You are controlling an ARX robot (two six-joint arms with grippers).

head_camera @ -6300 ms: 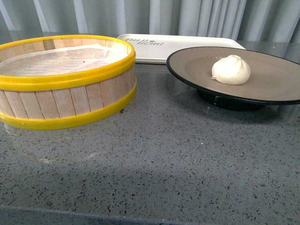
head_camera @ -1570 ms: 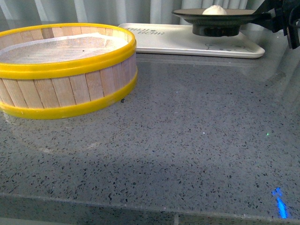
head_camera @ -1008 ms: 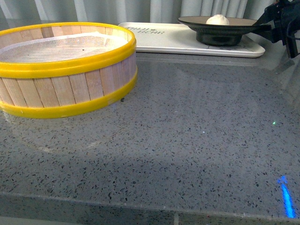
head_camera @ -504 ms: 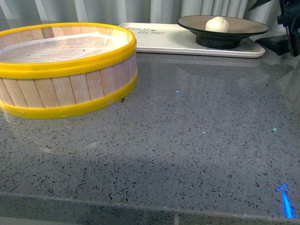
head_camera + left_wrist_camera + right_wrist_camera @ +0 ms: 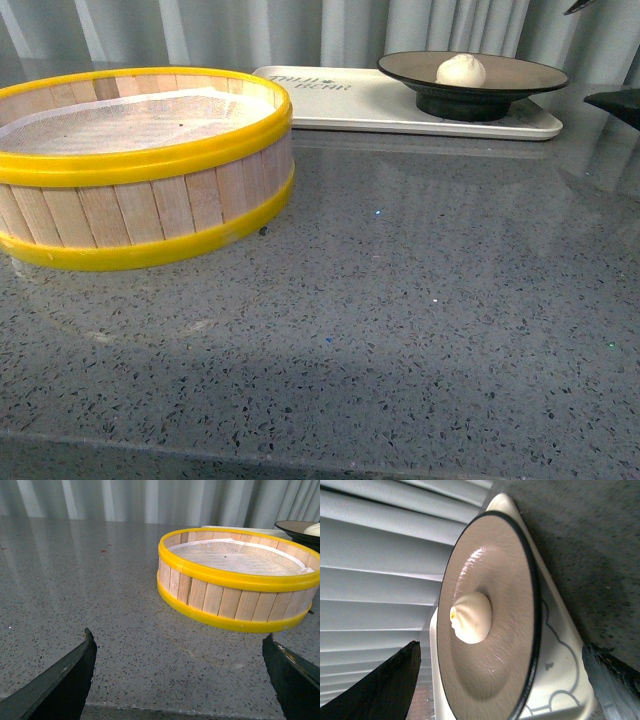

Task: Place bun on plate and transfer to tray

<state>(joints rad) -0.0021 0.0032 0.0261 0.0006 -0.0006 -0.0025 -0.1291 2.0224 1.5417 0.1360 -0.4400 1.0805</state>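
- The small round cream-white bun [image 5: 461, 70] with its pinched top lies near the middle of the wide shallow tan-brown plate [image 5: 520, 75] with a glossy black rim, in the upper right of the front frame.
- That plate stands on its black foot on the right-hand part of the flat rectangular cream-white tray [image 5: 350, 100], whose dark lettering shows near its left end.
- The round wooden steamer basket [image 5: 140, 165] with yellow rims fills the left of the front frame, just beside the tray's near left corner; a white cloth liner lies inside it.
- All of this rests on the speckled grey stone desk [image 5: 400, 330], before pale pleated curtains [image 5: 250, 30].
- The right hand [image 5: 502, 680] is spread wide, its dark fingers [image 5: 385, 685] at either side of the wrist picture and apart from the plate.
- The left hand [image 5: 182, 680] is also spread and holds nothing, low over the desk with the basket ahead of it.
- Nothing stands between the right hand and the plate.
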